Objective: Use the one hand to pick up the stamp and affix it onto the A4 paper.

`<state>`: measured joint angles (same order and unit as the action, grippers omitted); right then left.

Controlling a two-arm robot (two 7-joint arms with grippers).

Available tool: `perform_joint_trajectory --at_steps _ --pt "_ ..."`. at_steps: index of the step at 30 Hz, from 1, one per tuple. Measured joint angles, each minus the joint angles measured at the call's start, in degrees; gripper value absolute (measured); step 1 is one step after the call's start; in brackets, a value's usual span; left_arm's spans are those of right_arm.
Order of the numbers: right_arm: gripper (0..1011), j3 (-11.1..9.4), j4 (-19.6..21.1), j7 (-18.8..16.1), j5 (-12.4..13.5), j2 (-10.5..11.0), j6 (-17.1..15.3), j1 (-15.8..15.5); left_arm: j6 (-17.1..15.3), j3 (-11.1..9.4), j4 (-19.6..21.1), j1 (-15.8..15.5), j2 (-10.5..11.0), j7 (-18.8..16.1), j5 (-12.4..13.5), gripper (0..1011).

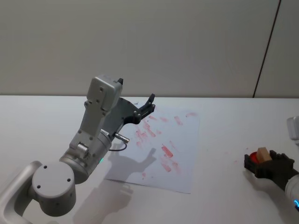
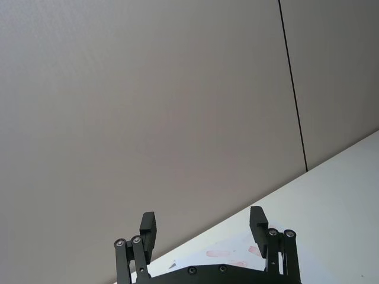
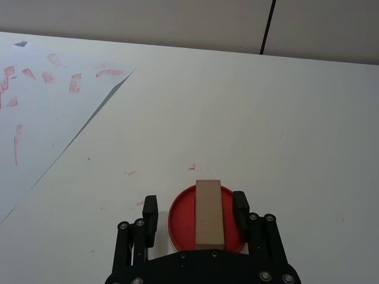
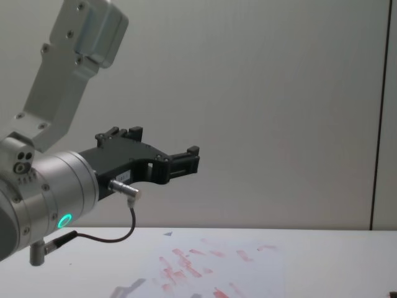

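Stamp [image 3: 208, 216], a plain tan wooden block with a pale top, sits over a round red ink pad [image 3: 179, 223]. It is between the spread fingers of the closing right gripper [image 3: 195, 204], with neither finger touching it. This spot is at 4 o'clock from the A4 paper [image 1: 184, 135]. The gripper's body hides the stamp's near end. The left gripper [image 2: 203, 220], fingers also spread, hangs raised over the paper's 11 o'clock corner.

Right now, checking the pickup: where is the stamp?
The stamp sits on the red pad at the head view's right edge, right of the A4 paper, between the open jaws of the right gripper.
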<state>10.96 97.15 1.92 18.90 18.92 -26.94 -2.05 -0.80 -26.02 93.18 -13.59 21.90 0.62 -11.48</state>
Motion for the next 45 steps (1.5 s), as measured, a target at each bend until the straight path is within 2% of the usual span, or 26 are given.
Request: perform_joint_trajectory --at_steps 5,7,8,11,19,26,32,45 --pt "648 0.08 -0.36 -0.23 -0.23 -0.19 -0.21 0.31 0.00 0.00 0.00 0.00 0.00 0.00 0.00 1003" --pt "617 0.11 -0.49 -0.28 -0.29 -0.25 -0.27 0.41 0.00 0.00 0.00 0.00 0.00 0.00 0.00 1003" --pt "551 0.11 -0.52 -0.30 -0.31 -0.26 -0.28 0.44 0.00 0.00 0.00 0.00 0.00 0.00 0.00 1003" --pt "445 0.14 -0.62 -0.36 -0.40 -0.33 -0.33 0.53 0.00 0.00 0.00 0.00 0.00 0.00 0.00 1003" --pt "225 0.19 -0.81 -0.47 -0.50 -0.42 -0.42 0.69 0.00 0.00 0.00 0.00 0.00 0.00 0.00 1003" --pt "220 0.19 -0.88 -0.63 -0.82 -0.46 -0.08 0.78 0.00 0.00 0.00 0.00 0.00 0.00 0.00 1003" --pt "220 0.21 -1.03 -1.29 -1.68 -0.68 1.85 1.38 0.00 0.00 0.00 0.00 0.00 0.00 0.00 1003" --pt "220 1.31 -2.34 -6.73 -4.09 -2.70 7.03 5.41 0.00 0.00 0.00 0.00 0.00 0.01 0.00 1003"
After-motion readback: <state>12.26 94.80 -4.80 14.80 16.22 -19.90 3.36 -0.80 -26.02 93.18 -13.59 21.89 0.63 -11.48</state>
